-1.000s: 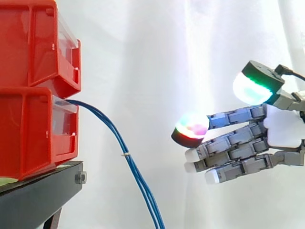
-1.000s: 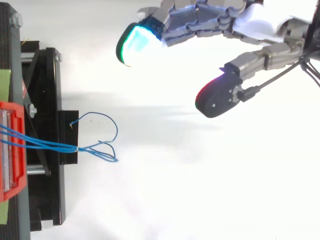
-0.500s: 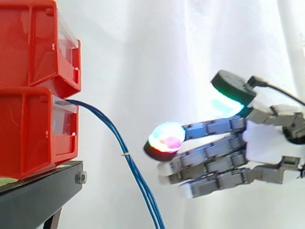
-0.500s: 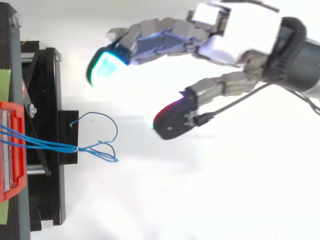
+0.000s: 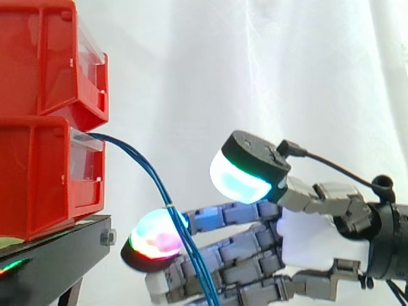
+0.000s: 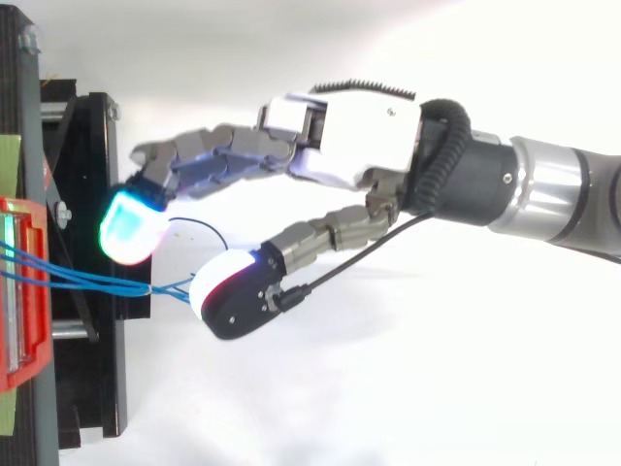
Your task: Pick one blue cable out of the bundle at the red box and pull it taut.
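Several thin blue cables [image 5: 159, 186] leave the lower red bin [image 5: 44, 172] and hang down to the right in one bundle. From above, the bundle [image 6: 97, 282] runs off the red bin [image 6: 15, 291] and ends in loose loops. My hand [image 5: 312, 236] reaches in from the right, open, with its fingers stretched toward the bins. In the side view the cables cross in front of its fingertips [image 5: 156, 237]. From above, my hand [image 6: 349, 146] has the cable loops lying in the gap between thumb and fingers. Neither closes on them.
A second red bin [image 5: 44, 64] is stacked on the lower one. Both stand on a black stand [image 5: 57, 255], whose edge [image 6: 92, 379] lies just under my fingertips. A white curtain hangs behind.
My hand has moved left and down toward the bins, from well clear of the cables to right at the bundle. Its fingers stay slightly bent. The cables have not moved.
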Motion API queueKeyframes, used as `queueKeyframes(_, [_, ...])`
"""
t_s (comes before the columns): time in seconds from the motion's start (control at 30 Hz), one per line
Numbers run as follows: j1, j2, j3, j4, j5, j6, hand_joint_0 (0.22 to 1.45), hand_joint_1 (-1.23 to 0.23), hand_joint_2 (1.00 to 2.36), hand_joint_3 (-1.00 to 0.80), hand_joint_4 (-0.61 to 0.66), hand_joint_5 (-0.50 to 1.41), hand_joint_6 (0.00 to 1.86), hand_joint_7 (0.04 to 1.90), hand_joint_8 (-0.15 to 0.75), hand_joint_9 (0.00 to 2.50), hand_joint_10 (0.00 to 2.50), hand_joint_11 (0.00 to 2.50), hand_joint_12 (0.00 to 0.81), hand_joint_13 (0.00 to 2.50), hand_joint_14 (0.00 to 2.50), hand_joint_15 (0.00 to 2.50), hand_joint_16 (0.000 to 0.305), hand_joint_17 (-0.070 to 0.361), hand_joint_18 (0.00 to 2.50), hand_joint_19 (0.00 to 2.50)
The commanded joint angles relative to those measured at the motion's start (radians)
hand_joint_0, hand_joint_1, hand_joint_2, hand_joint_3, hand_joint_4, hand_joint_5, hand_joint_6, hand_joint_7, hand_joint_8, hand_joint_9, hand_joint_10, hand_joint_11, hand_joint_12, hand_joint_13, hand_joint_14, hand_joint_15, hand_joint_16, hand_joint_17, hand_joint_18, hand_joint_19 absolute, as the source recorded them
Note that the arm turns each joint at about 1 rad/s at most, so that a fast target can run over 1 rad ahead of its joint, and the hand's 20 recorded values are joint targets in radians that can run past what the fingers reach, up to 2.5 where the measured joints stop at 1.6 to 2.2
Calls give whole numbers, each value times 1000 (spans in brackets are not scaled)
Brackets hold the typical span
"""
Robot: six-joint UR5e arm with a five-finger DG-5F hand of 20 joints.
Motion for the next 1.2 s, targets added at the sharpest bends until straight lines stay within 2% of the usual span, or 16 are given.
queueKeyframes(0.0, [5, -18, 2, 16, -35, 31, 496, -688, 1000, -500, 430, -161, 502, 847, 375, 433, 5, 228, 436, 241, 3, 131, 69, 155, 343, 362])
queueKeyframes(0.17, [15, -24, 2, 30, -50, 41, 536, -661, 1000, -500, 433, -142, 503, 946, 367, 449, 5, 234, 420, 243, 3, 120, 66, 149, 349, 353])
queueKeyframes(0.37, [15, -24, 2, 31, -53, 45, 579, -645, 1000, -500, 388, -125, 502, 1081, 358, 450, 8, 228, 410, 241, 4, 120, 64, 143, 339, 352])
queueKeyframes(0.63, [10, -24, 2, 34, -67, 46, 625, -686, 1009, -400, 322, -111, 500, 1222, 356, 459, 6, 245, 405, 254, 3, 119, 63, 141, 355, 349])
queueKeyframes(0.7, [10, -24, 2, 34, -67, 46, 631, -688, 1011, -380, 297, -112, 510, 1235, 356, 460, 5, 244, 405, 258, 3, 118, 63, 141, 358, 349])
queueKeyframes(0.83, [10, -24, 2, 34, -67, 46, 631, -682, 1010, -375, 293, -123, 580, 1143, 356, 470, 6, 259, 404, 269, 3, 120, 63, 141, 378, 357])
queueKeyframes(0.93, [10, -24, 2, 34, -67, 46, 602, -666, 1004, -439, 300, -122, 580, 1129, 359, 479, 6, 261, 404, 284, 4, 131, 63, 142, 386, 366])
queueKeyframes(1.17, [8, -23, 17, 31, -67, 46, 583, -644, 1002, -480, 314, -110, 557, 1176, 365, 514, 6, 270, 407, 315, 4, 140, 63, 142, 413, 376])
